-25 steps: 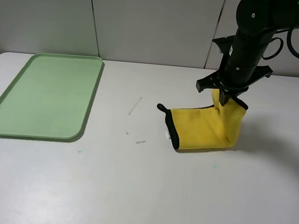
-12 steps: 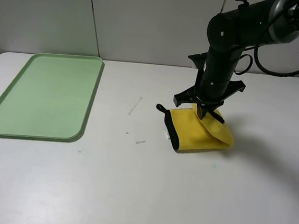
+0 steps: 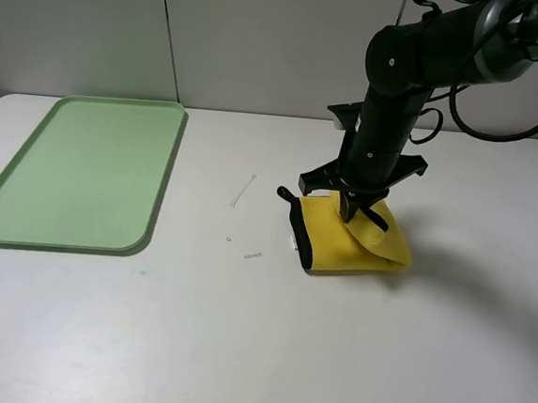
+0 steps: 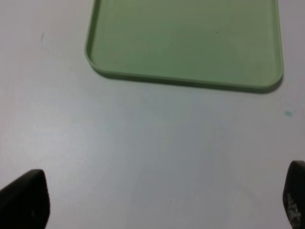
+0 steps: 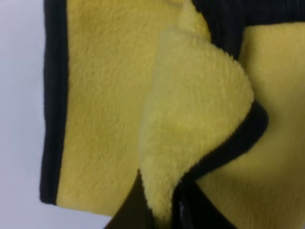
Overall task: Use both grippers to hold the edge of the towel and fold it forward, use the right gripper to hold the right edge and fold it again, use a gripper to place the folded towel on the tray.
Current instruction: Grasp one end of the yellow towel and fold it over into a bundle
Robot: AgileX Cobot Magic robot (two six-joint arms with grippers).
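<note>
The yellow towel lies folded on the white table, right of centre, with its black edge on its left side. My right gripper is shut on the towel's right edge and holds it low over the folded cloth. The right wrist view shows the pinched yellow flap with black trim close up. The mint-green tray lies at the far left, and its rim shows in the left wrist view. My left gripper is open over bare table near the tray; it is out of the exterior view.
Small white scraps lie on the table between the tray and the towel. A white wall stands behind the table.
My right gripper has carried the towel's right edge leftward and down, so the raised flap now lies over the folded cloth. The towel has shifted slightly left.
</note>
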